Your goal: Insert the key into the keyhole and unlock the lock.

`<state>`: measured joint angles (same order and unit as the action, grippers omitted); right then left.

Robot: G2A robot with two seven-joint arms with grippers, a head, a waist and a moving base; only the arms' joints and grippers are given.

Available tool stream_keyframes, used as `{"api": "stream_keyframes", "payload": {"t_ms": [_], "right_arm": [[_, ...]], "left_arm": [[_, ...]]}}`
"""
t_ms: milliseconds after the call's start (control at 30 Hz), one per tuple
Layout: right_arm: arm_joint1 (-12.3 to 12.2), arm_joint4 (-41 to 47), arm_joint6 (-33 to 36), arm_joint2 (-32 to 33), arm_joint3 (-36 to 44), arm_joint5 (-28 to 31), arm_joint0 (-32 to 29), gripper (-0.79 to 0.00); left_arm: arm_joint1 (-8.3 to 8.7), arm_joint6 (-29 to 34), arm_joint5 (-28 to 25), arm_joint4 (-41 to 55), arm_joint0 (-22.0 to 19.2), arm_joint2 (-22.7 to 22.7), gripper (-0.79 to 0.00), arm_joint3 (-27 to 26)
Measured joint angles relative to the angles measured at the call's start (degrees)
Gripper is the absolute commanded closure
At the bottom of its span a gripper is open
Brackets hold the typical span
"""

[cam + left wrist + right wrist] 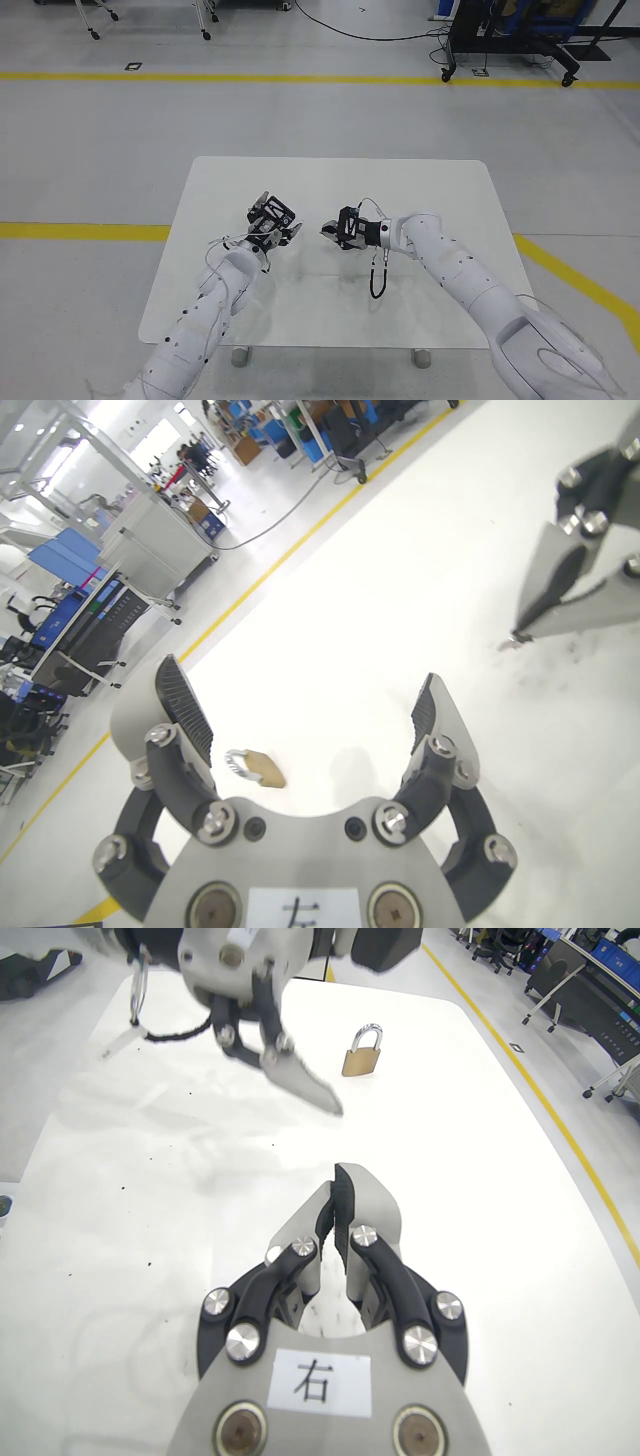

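Here the lock lies near the left end effector — not touching.

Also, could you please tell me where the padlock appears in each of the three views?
Top view: cannot tell; perhaps hidden by the left end effector.
Left wrist view: padlock between that end effector's open fingers, near one pad.
Right wrist view: standing upright beside the left end effector's finger.
Shared landmark: the left end effector.

Lock on the table, just beside the left gripper — right gripper opposite.
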<state>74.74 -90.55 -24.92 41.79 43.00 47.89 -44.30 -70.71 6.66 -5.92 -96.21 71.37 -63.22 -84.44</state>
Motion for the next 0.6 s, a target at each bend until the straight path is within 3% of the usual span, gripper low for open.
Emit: {"api": "stream_keyframes", "payload": {"t_ms": [300,467,600], "right_arm": [[0.02,1.15,-0.23,0.28,0.70,-0.12,-0.75,0.000],[-0.38,9.43,-3.80,3.88,1.59,1.19,-2.42,0.000],[-0.92,17.01,-3.37,7.70,2.40,0.40,-3.94,0.000]], "left_arm": [[2.67,-1.95,-0.86,3.67,10.05,-17.31,-0.785,-15.21],[2.69,-4.31,-1.69,10.80,14.98,-20.36,-0.785,-16.69],[2.47,-5.17,-0.62,14.93,16.02,-20.70,-0.785,-15.17]]}}
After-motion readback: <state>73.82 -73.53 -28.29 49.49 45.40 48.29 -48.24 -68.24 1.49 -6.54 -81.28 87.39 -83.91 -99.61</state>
